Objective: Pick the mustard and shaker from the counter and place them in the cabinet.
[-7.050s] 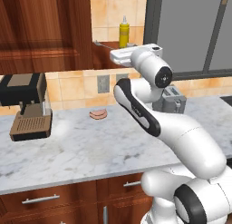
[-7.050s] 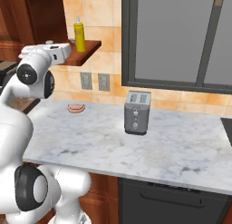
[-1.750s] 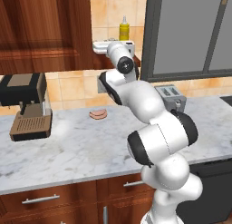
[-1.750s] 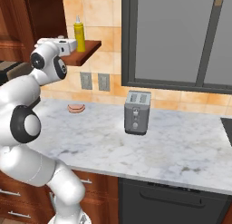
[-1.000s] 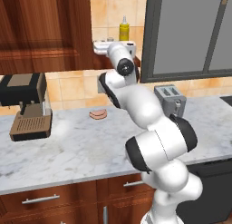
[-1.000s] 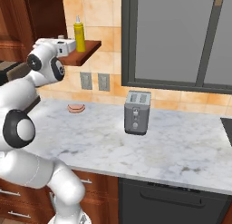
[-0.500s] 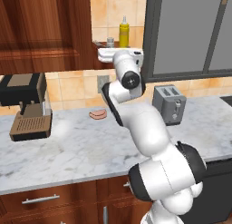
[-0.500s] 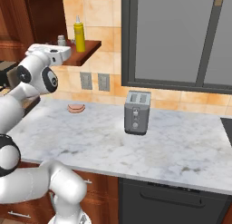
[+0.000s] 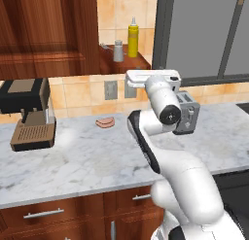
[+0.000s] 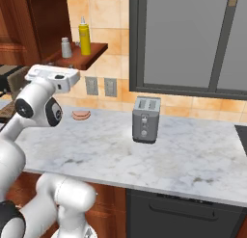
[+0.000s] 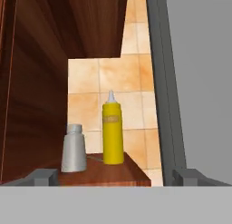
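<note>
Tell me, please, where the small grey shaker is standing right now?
The small grey shaker stands upright on the dark wooden cabinet shelf, just left of the yellow mustard bottle.

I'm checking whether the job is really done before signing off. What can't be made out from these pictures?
- Shaker cap holes: too small in all three views.
- Mustard label: blurred in the hand view.
- Cabinet interior left of the shelf: hidden by its own door in the left base view.
- Coffee machine: cut off by the right base view's left edge.
- Gripper: fingertips barely rise at the hand view's bottom.

Tan tiled wall [image 9: 82, 95] with outlets [image 10: 111, 87]; grey-framed window [image 10: 193, 39]; coffee machine [image 9: 29, 112]; toaster [image 10: 146, 120].
</note>
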